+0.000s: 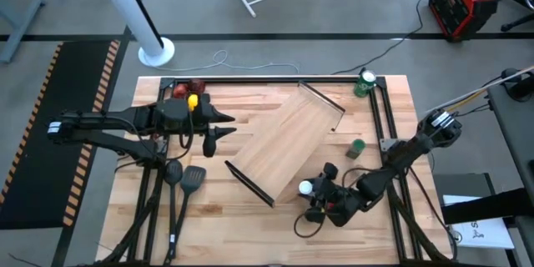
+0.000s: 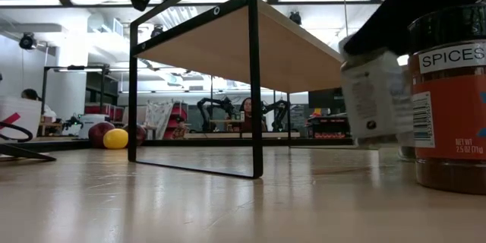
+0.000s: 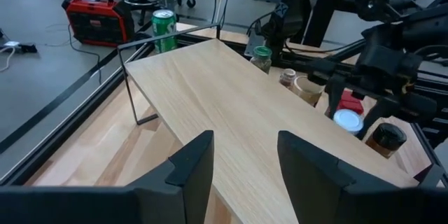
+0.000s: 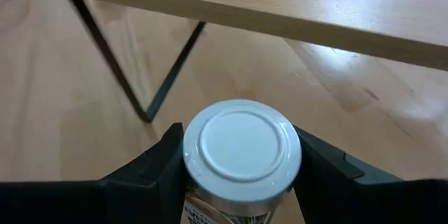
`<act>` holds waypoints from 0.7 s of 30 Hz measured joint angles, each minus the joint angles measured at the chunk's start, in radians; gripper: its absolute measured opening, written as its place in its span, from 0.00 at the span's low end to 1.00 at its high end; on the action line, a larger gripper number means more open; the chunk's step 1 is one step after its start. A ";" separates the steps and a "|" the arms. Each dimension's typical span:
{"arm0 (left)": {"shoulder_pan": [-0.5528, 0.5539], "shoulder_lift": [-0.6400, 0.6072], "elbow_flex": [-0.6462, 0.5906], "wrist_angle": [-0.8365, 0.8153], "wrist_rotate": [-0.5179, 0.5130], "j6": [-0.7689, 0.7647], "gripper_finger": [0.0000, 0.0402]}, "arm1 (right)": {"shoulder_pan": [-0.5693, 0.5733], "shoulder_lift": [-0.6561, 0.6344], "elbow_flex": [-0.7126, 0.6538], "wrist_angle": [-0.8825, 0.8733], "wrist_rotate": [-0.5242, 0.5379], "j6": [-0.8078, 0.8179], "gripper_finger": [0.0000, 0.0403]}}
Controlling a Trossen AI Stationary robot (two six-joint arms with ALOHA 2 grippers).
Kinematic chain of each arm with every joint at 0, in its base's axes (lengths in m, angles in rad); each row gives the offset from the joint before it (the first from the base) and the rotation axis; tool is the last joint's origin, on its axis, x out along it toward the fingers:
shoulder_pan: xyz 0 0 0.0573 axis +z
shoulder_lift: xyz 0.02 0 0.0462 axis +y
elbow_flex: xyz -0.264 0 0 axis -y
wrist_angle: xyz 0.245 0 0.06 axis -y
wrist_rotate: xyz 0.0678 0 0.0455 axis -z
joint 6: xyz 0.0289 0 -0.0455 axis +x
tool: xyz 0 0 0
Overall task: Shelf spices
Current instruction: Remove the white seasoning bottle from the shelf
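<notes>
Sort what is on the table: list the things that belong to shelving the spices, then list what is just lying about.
Belongs to the job:
- shelf, bare on top
- white-topped jar, gripped by the right gripper
- green-topped jar
- black-topped jar
- left gripper, part open beside the shelf

Lying about:
- green can
- red and yellow fruit
- spatulas

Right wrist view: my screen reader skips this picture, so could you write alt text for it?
The right gripper is shut on a white-topped spice jar, one dark finger on each side. Beyond it, the light-wood shelf stands on thin black bars above the wooden table.
</notes>
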 joint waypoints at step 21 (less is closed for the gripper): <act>0.000 0.000 0.000 -0.002 0.000 0.006 0.37 | -0.021 0.066 -0.014 0.144 -0.004 -0.062 0.55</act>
